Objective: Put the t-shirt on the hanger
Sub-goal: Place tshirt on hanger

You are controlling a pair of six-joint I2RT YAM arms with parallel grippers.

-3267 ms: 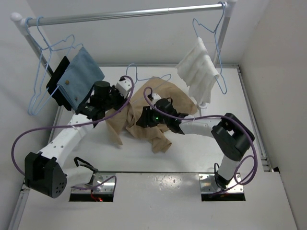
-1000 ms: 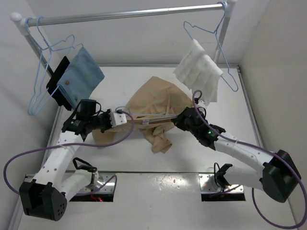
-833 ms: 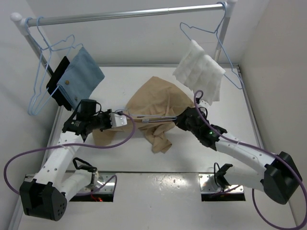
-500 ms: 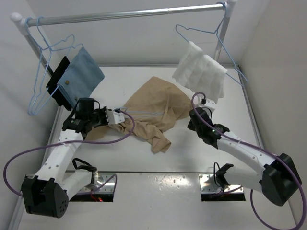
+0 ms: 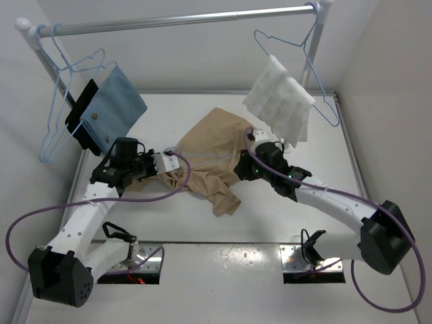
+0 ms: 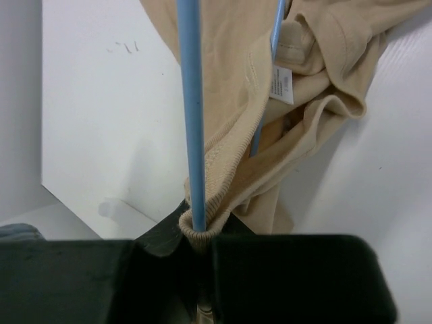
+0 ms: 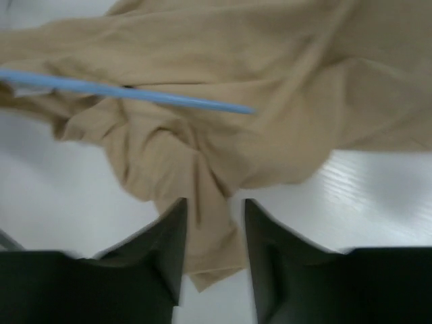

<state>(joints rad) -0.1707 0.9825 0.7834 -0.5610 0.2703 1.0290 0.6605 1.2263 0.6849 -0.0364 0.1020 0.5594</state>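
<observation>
The tan t-shirt [image 5: 219, 145] lies crumpled on the white table. The light-blue wire hanger [image 5: 202, 156] lies across it, with its wire threaded through the ribbed collar. My left gripper [image 5: 169, 160] is at the shirt's left edge. In the left wrist view it [image 6: 198, 233] is shut on the hanger wire [image 6: 195, 101], with the collar rib [image 6: 226, 169] bunched at the jaws. My right gripper [image 5: 244, 167] hovers over the shirt's right side. In the right wrist view it [image 7: 212, 226] is open and empty above the shirt [image 7: 223, 61], and the hanger wire [image 7: 128, 92] lies beyond it.
A metal rail [image 5: 175, 20] spans the back. A white towel [image 5: 280, 98] hangs on a blue hanger at the right. A blue cloth [image 5: 115, 101] and bare blue hangers [image 5: 61, 101] hang at the left. White walls close in on both sides.
My right gripper, which had backed off to the right, has moved left again over the shirt's right side. The white towel has swung. My left gripper stays shut on the hanger.
</observation>
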